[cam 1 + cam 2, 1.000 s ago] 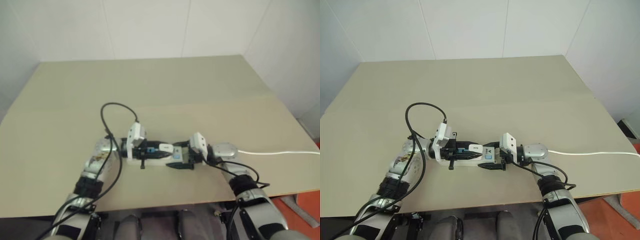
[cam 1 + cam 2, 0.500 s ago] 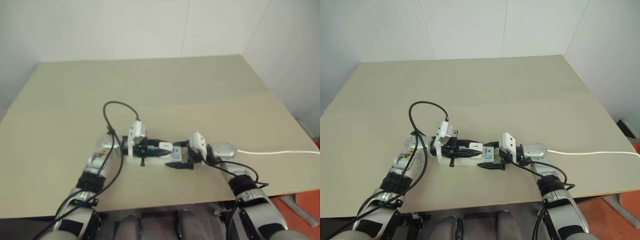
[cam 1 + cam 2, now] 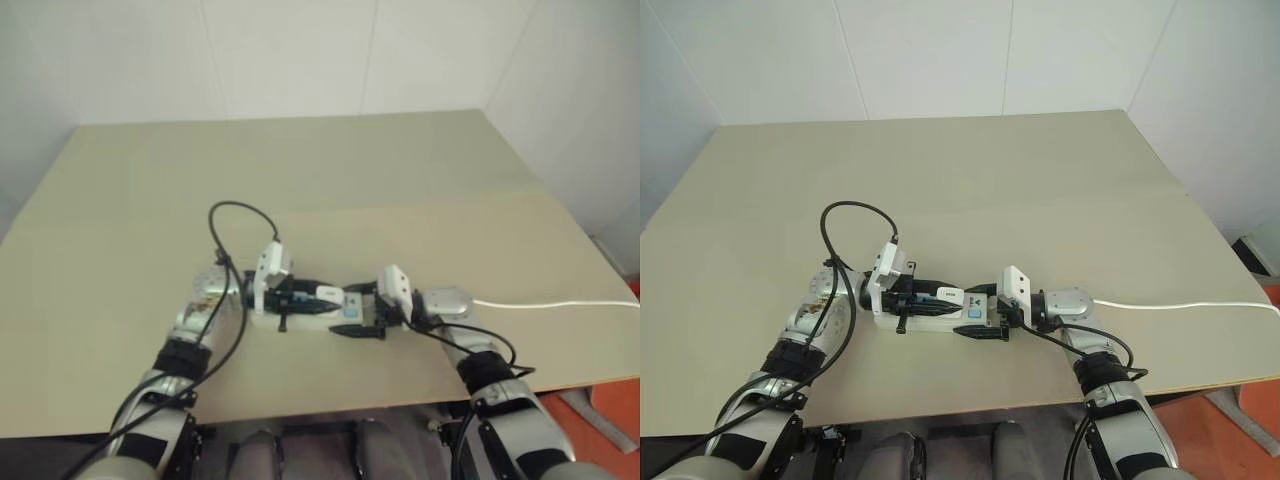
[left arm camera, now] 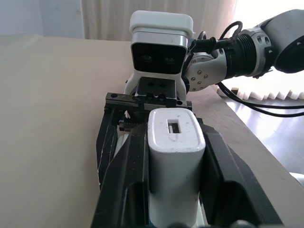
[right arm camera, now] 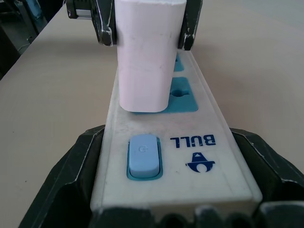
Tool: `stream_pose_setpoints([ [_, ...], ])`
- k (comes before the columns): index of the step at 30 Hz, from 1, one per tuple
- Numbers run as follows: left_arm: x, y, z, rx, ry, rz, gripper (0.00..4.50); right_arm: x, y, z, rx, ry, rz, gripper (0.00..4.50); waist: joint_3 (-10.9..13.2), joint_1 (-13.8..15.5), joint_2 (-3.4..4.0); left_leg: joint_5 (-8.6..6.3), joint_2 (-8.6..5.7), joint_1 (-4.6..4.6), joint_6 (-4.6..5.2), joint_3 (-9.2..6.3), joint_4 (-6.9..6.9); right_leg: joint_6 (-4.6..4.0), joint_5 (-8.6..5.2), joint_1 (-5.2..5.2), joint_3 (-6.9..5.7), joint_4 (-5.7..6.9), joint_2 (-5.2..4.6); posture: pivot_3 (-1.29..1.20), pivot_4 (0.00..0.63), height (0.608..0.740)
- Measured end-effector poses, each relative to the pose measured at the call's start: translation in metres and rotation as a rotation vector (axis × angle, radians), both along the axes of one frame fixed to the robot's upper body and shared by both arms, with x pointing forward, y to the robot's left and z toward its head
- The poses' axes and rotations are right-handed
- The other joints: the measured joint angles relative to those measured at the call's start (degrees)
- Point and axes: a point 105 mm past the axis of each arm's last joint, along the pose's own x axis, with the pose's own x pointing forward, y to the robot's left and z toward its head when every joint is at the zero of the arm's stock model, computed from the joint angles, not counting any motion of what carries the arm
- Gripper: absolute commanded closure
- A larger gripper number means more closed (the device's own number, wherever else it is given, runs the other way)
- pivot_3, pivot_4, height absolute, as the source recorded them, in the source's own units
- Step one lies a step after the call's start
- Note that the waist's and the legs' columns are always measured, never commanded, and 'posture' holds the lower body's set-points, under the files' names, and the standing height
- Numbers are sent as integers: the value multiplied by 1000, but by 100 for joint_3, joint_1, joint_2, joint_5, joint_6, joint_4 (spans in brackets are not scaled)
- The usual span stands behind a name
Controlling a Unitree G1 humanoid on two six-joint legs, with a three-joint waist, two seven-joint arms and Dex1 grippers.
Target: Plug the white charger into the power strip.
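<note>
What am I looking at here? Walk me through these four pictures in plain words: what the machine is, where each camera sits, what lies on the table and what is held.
This is a two-armed humanoid robot. The two wide pictures come from cameras in its head, looking down over its arms at a beige table. The two close-ups come from a camera on each wrist, looking along that arm's black fingers.

The left claw is shut on the white charger, a small rounded block. The right claw grips the switch end of the power strip, a long white bar with blue sockets that lies on the table. Its thin white cable runs off to the robot's right.

In the right wrist view the charger stands on a blue socket next to the switch; whether it is fully seated I cannot tell.
</note>
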Motion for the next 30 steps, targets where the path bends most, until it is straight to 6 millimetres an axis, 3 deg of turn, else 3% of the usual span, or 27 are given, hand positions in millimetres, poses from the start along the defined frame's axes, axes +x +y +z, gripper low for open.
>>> stream_pose_setpoints([
  [13, -6, 18, -7, 60, -32, -10, 3488, -3, 11, 0, -4, 1, 40, 1063, -3, -12, 2, 0, 5, 11, 0, 2, -9, 0, 0, 2, 5, 0, 7, 0, 150, 740],
  [24, -6, 19, -7, 81, -60, -25, 3488, -3, 11, -1, -7, 5, 43, 1063, -4, -13, 3, 0, 6, 23, 0, 2, -10, -1, 0, 11, 7, 0, 7, 0, 150, 740],
  [30, -6, 15, -10, 73, -68, -4, 3488, -2, 9, -3, -12, 13, 36, 1063, -4, 13, 3, -1, 5, 65, 1, 0, -14, 0, -1, 65, 3, -14, 7, 0, 150, 740],
])
